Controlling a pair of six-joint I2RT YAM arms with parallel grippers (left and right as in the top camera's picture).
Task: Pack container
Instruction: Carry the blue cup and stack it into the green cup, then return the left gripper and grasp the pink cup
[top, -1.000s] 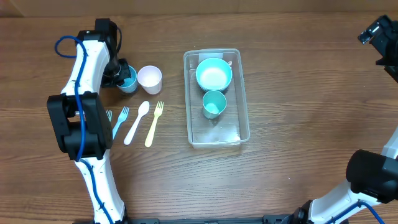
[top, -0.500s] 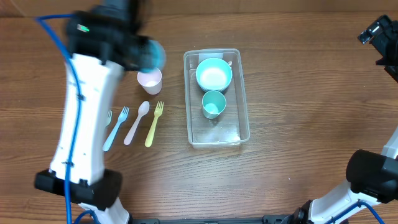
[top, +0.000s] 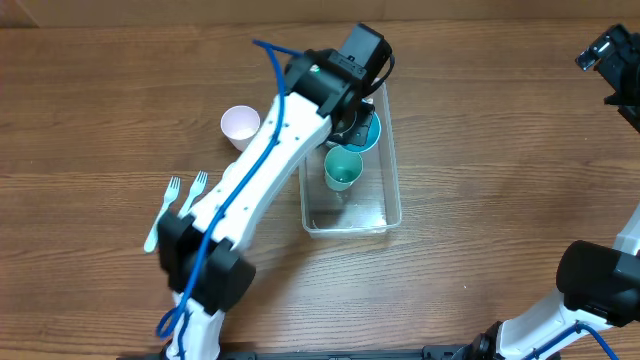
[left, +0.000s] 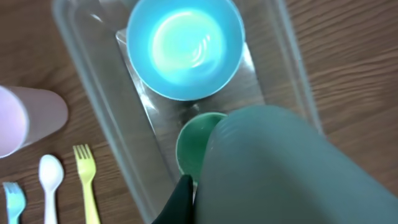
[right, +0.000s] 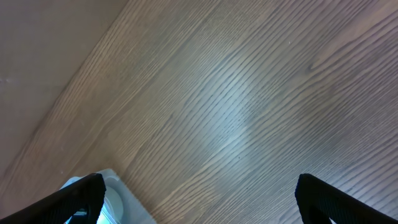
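The left gripper (top: 357, 128), clamped on a blue cup (left: 280, 168), hovers above the container (top: 393, 205) at the centre of the table (top: 500, 150). Lower it upright into the green cup (left: 193, 146), at 6 o'clock of the bowl (left: 185, 46). The right gripper (right: 199, 202) has its fingers apart.

**Left arm over the container's far end**

The left arm (top: 262, 170) slants up across the wooden surface (top: 480, 150) from the near-left edge. Its gripper (top: 358, 122) hangs over the far end of the clear container (top: 392, 210). A blue cup (top: 370, 132) shows at the gripper, mostly hidden by it. A teal cup (top: 343, 168) stands upright in the middle of the container. A pale pink cup (top: 240, 126) stands on the surface left of the container. Two fork heads (top: 173, 186) poke out beside the arm. The right arm (top: 600, 285) sits at the right edge.
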